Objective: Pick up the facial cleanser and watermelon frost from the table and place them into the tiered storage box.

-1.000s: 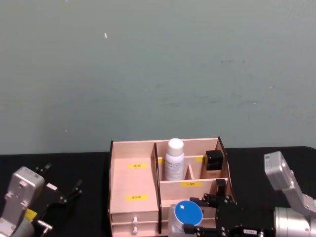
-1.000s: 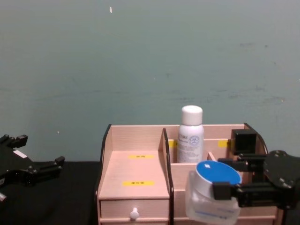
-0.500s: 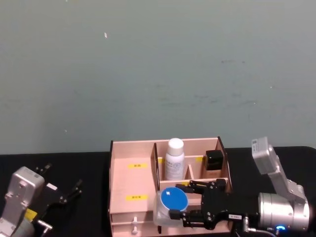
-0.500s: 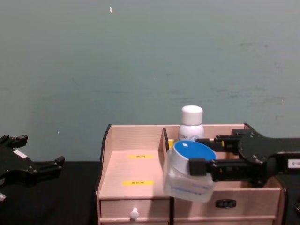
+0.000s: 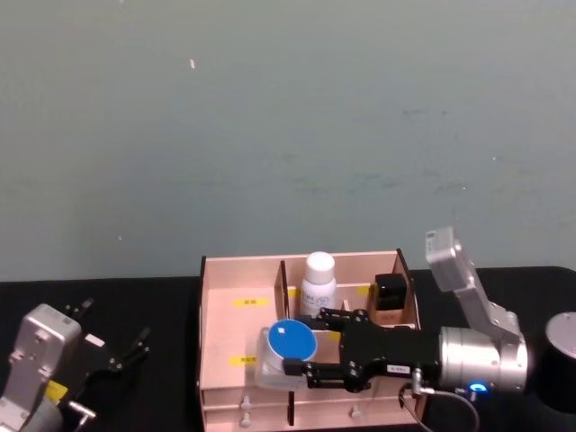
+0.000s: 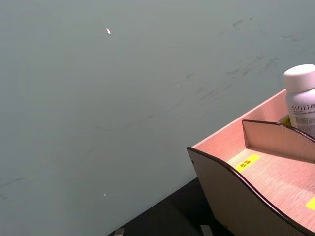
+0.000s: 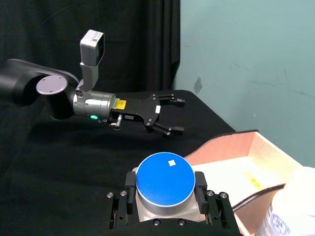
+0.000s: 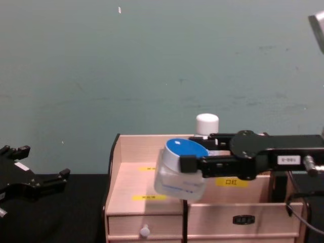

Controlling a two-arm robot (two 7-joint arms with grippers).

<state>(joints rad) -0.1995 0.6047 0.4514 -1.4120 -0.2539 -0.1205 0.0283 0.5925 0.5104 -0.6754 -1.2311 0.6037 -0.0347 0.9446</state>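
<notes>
The watermelon frost (image 5: 288, 342), a squat clear jar with a blue lid, hangs in the air with my right gripper (image 5: 304, 344) shut on its sides. It hovers over the divider and the right edge of the wide left compartment of the tiered storage box (image 5: 205, 335). From the chest the jar (image 8: 178, 178) is tilted slightly, held by the right gripper (image 8: 185, 165). The right wrist view looks down on the blue lid (image 7: 165, 178). The facial cleanser (image 5: 318, 283), a white bottle, stands upright in a back compartment, cap (image 8: 207, 123) showing behind the arm. My left gripper (image 5: 113, 328) rests open at the far left.
A black-capped bottle (image 5: 391, 291) sits in the box's back right compartment. Small white drawer knobs (image 8: 145, 231) face me on the box's front. The box stands on a black table (image 5: 162, 297) before a teal wall. The left gripper (image 7: 171, 115) lies well left of the box.
My right gripper has carried the jar up and to the left, from in front of the box's right side to over the divider by the left compartment. The left arm has not moved.
</notes>
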